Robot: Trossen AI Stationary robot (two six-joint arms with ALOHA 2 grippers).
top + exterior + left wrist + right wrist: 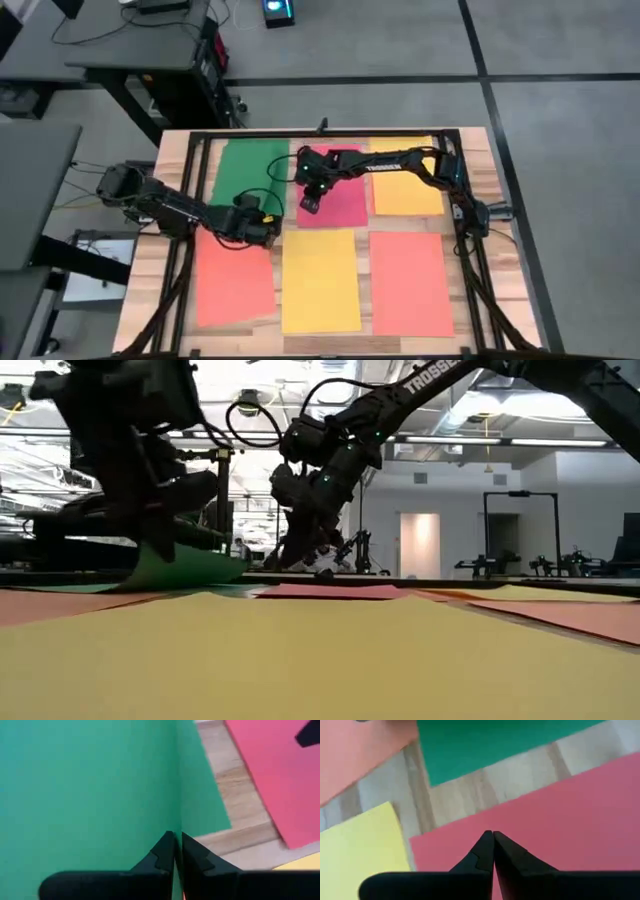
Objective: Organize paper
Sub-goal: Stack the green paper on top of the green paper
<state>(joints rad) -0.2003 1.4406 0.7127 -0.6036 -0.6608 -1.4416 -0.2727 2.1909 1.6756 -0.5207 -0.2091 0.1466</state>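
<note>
Yellow sheet nearest the low camera, filling the lower frame; same sheet bottom centre in the high view, flanked by two orange-red sheets at lower left and lower right. Upper row on the table: green sheet upper left, pink-red sheet centre, darker yellow sheet upper right. Left claw at lower edge of green sheet, fingers together and clamped on that edge; corner seen lifted and curled in low view. Right claw over lower left part of pink-red sheet, tips together; whether pinching the sheet or only pressing on it cannot be told. Judged step: straightening the green sheet in its place among the separate sheets. Risks: thin green edge slipping out of the pinch or creasing if dragged flat across the wood; lifted green sheet catching on the neighbouring pink-red sheet; both arms close together mid-table, so contact between them possible.
</note>
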